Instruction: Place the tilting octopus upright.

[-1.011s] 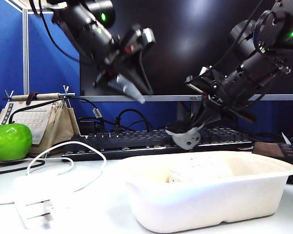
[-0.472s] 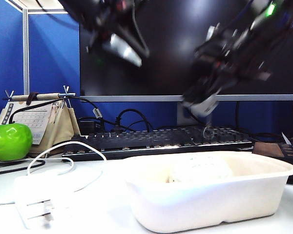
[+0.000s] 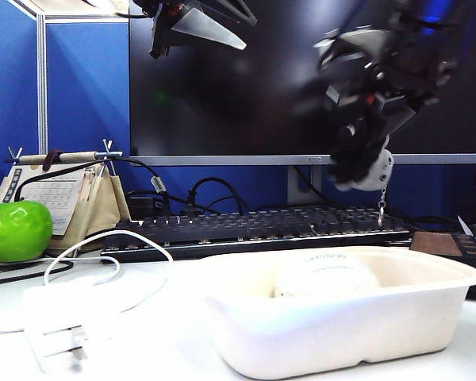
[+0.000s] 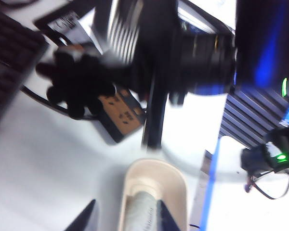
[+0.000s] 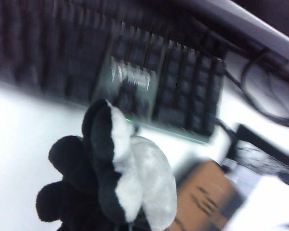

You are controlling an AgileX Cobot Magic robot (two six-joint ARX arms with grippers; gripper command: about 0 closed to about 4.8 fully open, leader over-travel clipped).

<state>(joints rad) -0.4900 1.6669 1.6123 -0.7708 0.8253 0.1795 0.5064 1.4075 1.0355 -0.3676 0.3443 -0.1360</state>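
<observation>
Octopus count: one octopus (image 3: pixel 371 168), a plush toy with a pale grey-white part and black tentacles (image 5: pixel 70 185).
Octopus place: it hangs in the air in front of the dark monitor (image 3: pixel 285 87), above the far end of the keyboard (image 3: pixel 254 230) and well above the tray (image 3: pixel 341 317); it touches no surface.
Octopus pose: in the exterior view the pale rounded part sits at the low end under the gripper and a small chain (image 3: pixel 381 208) dangles straight down from it; the picture is blurred, so which way the face points cannot be told, nor the long axis with any certainty.
Grippers: two.
Right gripper (image 3: pixel 363 163): high on the right side of the exterior view, clamped on the octopus; its wrist view shows the toy close up (image 5: pixel 135 178) over the keyboard (image 5: pixel 135 82).
Left gripper (image 3: pixel 206 24): at the top edge of the exterior view, left of centre, jaws partly open and empty; its two fingertips (image 4: pixel 86 219) show high over the tray (image 4: pixel 156 185).
Trays: one white oblong tray at the front of the table (image 3: pixel 143 341), with one rounded white lump (image 3: pixel 321 278) inside it.
Apples: one green apple (image 3: pixel 16 230) at the left edge.
Keyboards: one.
White cable (image 3: pixel 103 246): one, looping on the table near a white plug (image 3: pixel 59 321).
</observation>
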